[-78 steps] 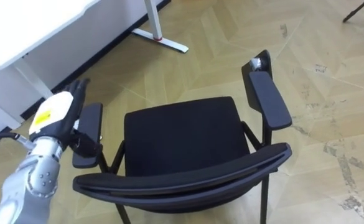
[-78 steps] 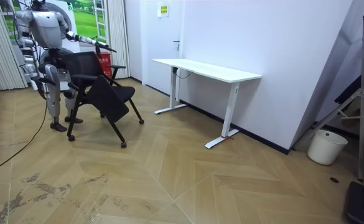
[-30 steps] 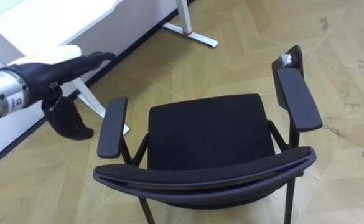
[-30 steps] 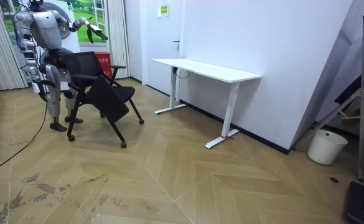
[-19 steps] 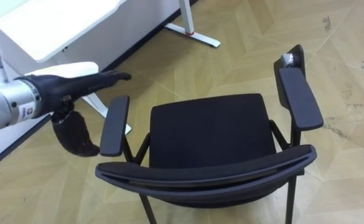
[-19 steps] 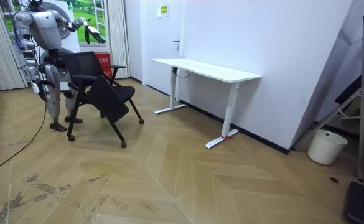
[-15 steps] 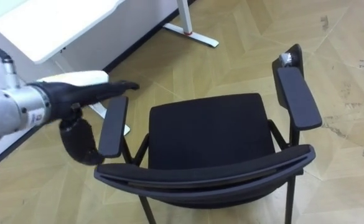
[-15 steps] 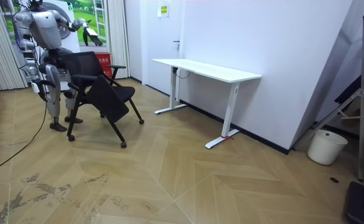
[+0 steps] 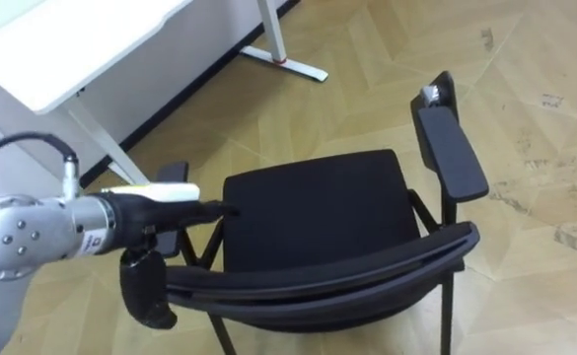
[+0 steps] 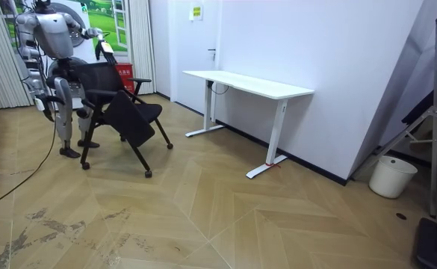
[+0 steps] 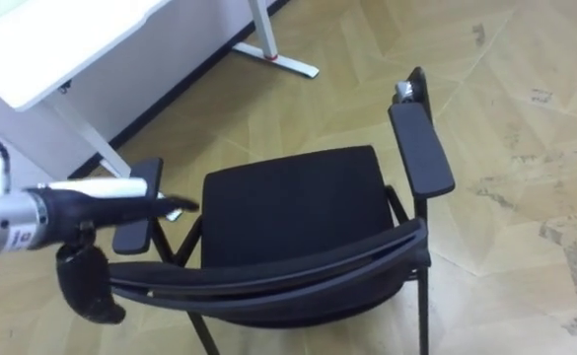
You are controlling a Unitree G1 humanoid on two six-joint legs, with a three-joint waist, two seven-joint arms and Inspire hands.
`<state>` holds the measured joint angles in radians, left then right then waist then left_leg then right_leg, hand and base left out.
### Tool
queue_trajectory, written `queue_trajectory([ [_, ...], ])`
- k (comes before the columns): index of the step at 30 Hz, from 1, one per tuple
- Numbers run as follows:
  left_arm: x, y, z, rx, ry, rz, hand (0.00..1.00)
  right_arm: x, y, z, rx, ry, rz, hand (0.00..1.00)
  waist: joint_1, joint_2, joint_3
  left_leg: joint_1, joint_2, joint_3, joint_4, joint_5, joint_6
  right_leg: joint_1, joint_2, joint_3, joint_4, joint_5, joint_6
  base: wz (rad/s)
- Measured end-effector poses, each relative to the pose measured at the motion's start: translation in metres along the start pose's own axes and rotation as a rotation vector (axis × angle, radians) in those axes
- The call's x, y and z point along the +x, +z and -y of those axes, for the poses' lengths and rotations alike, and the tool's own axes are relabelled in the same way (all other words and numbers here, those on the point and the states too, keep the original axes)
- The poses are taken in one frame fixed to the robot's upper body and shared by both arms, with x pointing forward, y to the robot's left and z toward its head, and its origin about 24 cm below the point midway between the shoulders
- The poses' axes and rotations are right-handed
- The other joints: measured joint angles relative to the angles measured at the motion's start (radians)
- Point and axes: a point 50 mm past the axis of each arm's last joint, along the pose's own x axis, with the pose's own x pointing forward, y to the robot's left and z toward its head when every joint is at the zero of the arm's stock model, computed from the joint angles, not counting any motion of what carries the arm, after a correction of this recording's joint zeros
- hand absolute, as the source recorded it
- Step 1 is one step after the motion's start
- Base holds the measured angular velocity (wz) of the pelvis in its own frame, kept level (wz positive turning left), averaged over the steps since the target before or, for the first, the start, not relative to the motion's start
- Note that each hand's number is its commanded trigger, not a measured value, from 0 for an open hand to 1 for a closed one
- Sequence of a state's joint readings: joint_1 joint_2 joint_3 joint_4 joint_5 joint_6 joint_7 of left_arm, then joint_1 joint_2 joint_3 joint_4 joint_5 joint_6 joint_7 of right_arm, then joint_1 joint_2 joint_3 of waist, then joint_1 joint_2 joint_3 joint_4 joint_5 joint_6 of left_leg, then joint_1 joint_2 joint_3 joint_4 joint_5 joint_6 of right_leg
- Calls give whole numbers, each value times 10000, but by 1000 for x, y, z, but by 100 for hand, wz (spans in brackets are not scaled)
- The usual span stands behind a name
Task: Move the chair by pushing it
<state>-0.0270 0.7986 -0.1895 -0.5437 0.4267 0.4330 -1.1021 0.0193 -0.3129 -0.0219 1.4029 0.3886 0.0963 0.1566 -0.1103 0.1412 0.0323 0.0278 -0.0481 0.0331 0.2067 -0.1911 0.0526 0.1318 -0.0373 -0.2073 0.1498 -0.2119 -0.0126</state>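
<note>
Left hand (image 9: 170, 212) is stretched out flat, fingers straight and relaxed, thumb hanging down, holding nothing; it hovers over the chair's (image 9: 318, 212) left armrest (image 9: 175, 171), fingertips reaching the seat's edge; can't tell if it's touching; chair sits right in front of the robot on the floor (image 9: 525, 118), near the desk (image 9: 71, 49).

Black chair (image 9: 318, 212): padded seat, curved backrest (image 9: 318, 278) at the near side, flat padded armrests, with the right armrest (image 9: 453, 153) in full sight and the left armrest (image 11: 137, 209) partly covered. Thin black metal frame, standing on the wooden herringbone floor (image 9: 525, 79). In the room view it stands at the room view's left, well apart from the white desk (image 10: 248, 84).
</note>
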Motion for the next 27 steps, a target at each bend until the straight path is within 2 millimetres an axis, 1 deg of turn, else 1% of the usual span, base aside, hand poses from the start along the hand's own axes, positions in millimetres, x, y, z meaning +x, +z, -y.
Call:
queue_trajectory([
  [3, 6, 0, 7, -66, -631, -2, 0, 0, -1, 0, 18, 3, -117, 0, -129, -81, 10, -20, -7, 47, 2, -2, 3, -2, -7, 27, -3, -6, 10, 0],
  [4, 11, -2, 10, -176, -811, -70, 0, 0, 0, -1, 3, 20, -104, 0, -233, -81, 9, -30, -13, 31, 27, -2, 3, -31, -13, 27, -1, -8, 13, 0],
  [7, 20, -7, 14, -652, -1075, -154, 0, 0, 6, -4, 10, 94, 60, 0, -307, -63, -4, -176, -10, 75, 165, -4, 2, -157, -26, 75, 10, -6, 11, -5],
  [10, 36, -13, 23, -1399, -1552, -116, 0, 1, 8, -7, 33, 162, 99, 0, -452, -85, -8, -187, -3, 85, 170, -4, 0, -185, -21, 102, 21, -4, 8, -3],
  [11, 38, -13, 24, -1490, -1626, -95, 0, 1, 8, -7, 24, 162, 104, 0, -455, -88, -9, -185, -3, 83, 168, -4, 0, -190, -22, 108, 28, -4, 8, -4],
  [15, 48, -20, 30, -2083, -1827, -121, 0, 1, 7, -8, -10, 201, 50, 0, -526, -253, -68, -117, 3, 83, 157, -4, 0, -140, -21, 159, 63, -3, 7, -2],
  [16, 50, -23, 31, -2211, -1859, -204, 0, 1, 7, -8, -9, 197, 20, 0, -547, -325, -62, -42, 5, 85, 151, -4, 0, -72, -19, 174, 64, -3, 7, 0],
  [19, 53, -29, 32, -2445, -1840, -398, 0, 1, 10, -8, 31, 151, 100, 0, -647, -428, -79, 14, 9, 84, 159, -8, 0, -4, -16, 183, 92, -2, 8, 0],
  [21, 55, -32, 32, -2554, -1759, -502, 0, 1, 14, -9, 47, 177, 289, 0, -768, -401, -83, -1, 13, 83, 154, -17, 13, -35, -15, 170, 150, -3, 8, 2],
  [24, 57, -33, 32, -2643, -1525, -614, 0, 1, 14, -9, 269, 107, 379, 0, -788, -391, -85, 110, 39, 144, 58, -37, 43, -15, 37, 170, 216, -3, 9, -3],
  [27, 61, -33, 33, -2787, -1185, -590, 0, 0, 13, -6, 318, -90, 366, 0, -754, -355, -114, 119, 28, 165, -7, -44, 59, -20, 48, 192, 207, -4, 11, -5],
])
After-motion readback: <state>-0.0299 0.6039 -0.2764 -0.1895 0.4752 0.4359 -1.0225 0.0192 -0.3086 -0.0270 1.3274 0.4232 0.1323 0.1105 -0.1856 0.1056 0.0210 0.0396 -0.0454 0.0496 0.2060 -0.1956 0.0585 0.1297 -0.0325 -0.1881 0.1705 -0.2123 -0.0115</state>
